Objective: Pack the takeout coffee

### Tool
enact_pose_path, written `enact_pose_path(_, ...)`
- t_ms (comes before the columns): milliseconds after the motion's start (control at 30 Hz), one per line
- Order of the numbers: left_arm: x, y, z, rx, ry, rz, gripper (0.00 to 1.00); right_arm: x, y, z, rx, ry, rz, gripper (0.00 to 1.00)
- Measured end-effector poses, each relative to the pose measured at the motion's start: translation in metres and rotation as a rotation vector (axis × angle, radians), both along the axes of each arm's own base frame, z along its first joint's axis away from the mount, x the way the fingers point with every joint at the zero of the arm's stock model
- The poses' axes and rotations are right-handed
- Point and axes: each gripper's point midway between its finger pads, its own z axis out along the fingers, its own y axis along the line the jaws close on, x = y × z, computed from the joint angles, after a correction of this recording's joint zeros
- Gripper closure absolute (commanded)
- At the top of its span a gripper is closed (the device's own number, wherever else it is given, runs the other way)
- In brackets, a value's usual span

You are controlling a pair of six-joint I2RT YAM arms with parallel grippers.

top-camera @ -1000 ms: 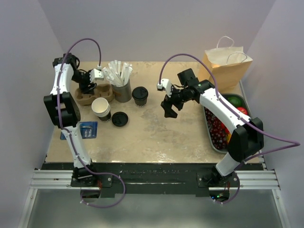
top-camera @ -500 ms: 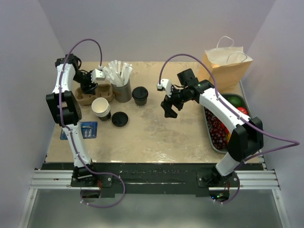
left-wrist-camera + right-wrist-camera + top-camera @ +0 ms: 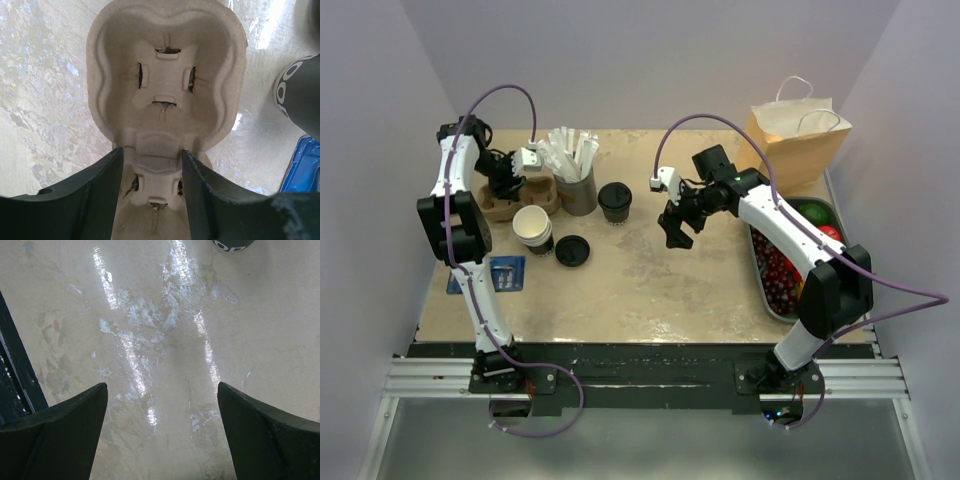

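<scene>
A pale marbled stone counter (image 3: 650, 290), seen from above, with two robot arms mounted at its near edge.

The takeout coffee (image 3: 615, 200), a small dark paper cup with a round black plastic lid, stands upright toward the far edge, left of centre. It is just beside a grey metal tin of white paper-wrapped sticks (image 3: 578, 178) and is untouched by either arm.

The left gripper (image 3: 508, 180) is low over a brown moulded-pulp cup carrier (image 3: 535, 195) near the far-left corner. In the wrist view its fingers (image 3: 95, 200) stand about halfway apart on either side of the carrier's narrow middle. Whether they press on it cannot be told.

The right gripper (image 3: 675, 228) hangs over bare counter to the right of the coffee. Its fingers (image 3: 250, 430) are spread wide and hold nothing.

A stack of lidless dark cups with white insides (image 3: 533, 226) and a loose black plastic lid (image 3: 572, 250) sit just nearer than the carrier. A brown paper bag with white handles (image 3: 800, 135) stands at the far-right corner.
</scene>
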Motion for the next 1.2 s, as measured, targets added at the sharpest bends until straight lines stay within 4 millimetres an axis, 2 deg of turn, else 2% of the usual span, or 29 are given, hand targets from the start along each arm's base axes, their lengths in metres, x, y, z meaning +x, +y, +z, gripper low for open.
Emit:
enact_pose_path(233,-0.002,0.0,-0.001,0.008,0.017,0.02,0.61,0.0,0.0,0.0,0.0,-0.001,0.0,0.07)
enact_pose_path(367,-0.003,0.0,-0.001,0.009,0.022,0.022,0.76,0.0,0.0,0.0,0.001,-0.001,0.0,0.07)
enact_pose_path(700,-0.001,-0.001,0.003,-0.024,0.03,0.09,0.82,0.0,0.0,0.0,0.001,-0.001,0.0,0.07)
enact_pose_path(800,0.004,0.001,0.015,-0.041,0.005,0.144,0.83,-0.001,-0.001,-0.003,-0.003,0.006,0.0,0.07)
enact_pose_path(1067,0.009,0.013,0.08,-0.042,-0.151,0.261,0.9,-0.002,-0.001,-0.005,-0.005,0.011,0.0,0.07)
enact_pose_path(1200,0.006,0.016,0.088,-0.046,-0.15,0.315,0.94,0.003,-0.003,0.0,0.019,0.024,-0.045,0.09)
